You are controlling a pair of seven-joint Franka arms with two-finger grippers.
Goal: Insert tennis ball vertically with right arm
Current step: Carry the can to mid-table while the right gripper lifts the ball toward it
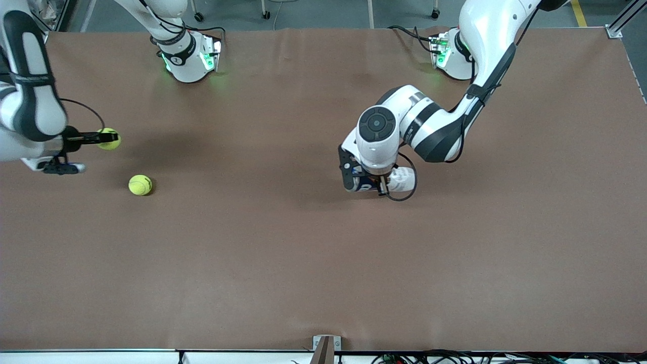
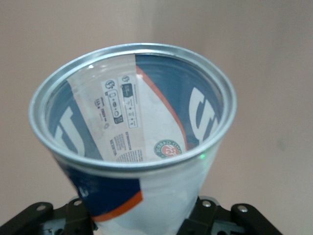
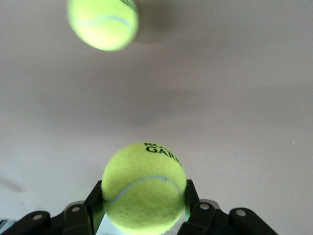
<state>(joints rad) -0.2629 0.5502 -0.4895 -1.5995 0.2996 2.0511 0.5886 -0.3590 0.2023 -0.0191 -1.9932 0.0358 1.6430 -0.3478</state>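
My right gripper [image 1: 102, 137] is shut on a yellow tennis ball [image 1: 110, 139] and holds it in the air over the right arm's end of the table. In the right wrist view the ball [image 3: 144, 188] sits between the fingers [image 3: 96, 198]. A second tennis ball [image 1: 140, 184] lies on the table nearer the front camera; it also shows in the right wrist view [image 3: 102, 22]. My left gripper [image 1: 376, 186] is shut on a blue-and-white tennis ball can [image 1: 403, 178] over the table's middle. In the left wrist view the can [image 2: 161, 147] shows an open mouth and looks empty.
The brown table [image 1: 303, 263] carries nothing else. The two arm bases [image 1: 189, 60] stand at the edge farthest from the front camera. A small bracket [image 1: 326, 346] sits at the table's nearest edge.
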